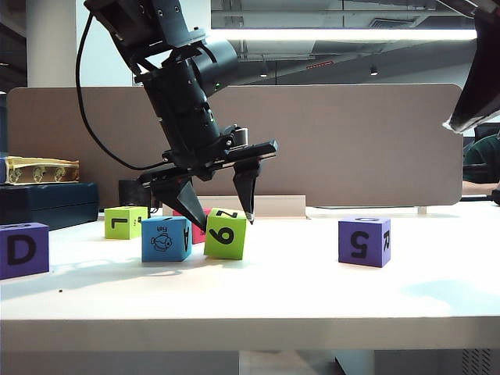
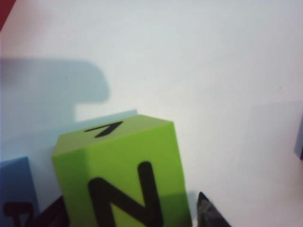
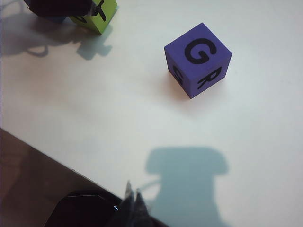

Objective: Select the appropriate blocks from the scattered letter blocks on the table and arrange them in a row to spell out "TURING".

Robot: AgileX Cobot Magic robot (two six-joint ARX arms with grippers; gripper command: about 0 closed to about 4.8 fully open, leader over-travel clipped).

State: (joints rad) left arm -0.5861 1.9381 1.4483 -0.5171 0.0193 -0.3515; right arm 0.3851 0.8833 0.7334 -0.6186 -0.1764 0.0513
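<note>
My left gripper (image 1: 226,222) stands open astride a lime green letter block (image 1: 225,233) marked 9 on the white table (image 1: 312,289). In the left wrist view this block (image 2: 123,175) shows an N, with a gap between it and one fingertip (image 2: 207,213). A blue fish block (image 1: 166,238) sits just left of it, and a red block (image 1: 198,231) peeks out behind. Further left are a lime L block (image 1: 125,222) and a purple D block (image 1: 22,250). A purple block (image 1: 364,241) stands alone on the right and shows G and R (image 3: 198,59) to the right wrist camera. My right gripper (image 3: 132,195) is shut and empty, hovering high by the table's edge.
A grey-brown divider panel (image 1: 351,141) runs along the back of the table. A dark box (image 1: 47,203) with a gold-trimmed case on top sits at the back left, with a black mug (image 1: 133,194) beside it. The thick front edge (image 1: 250,332) is close to the camera.
</note>
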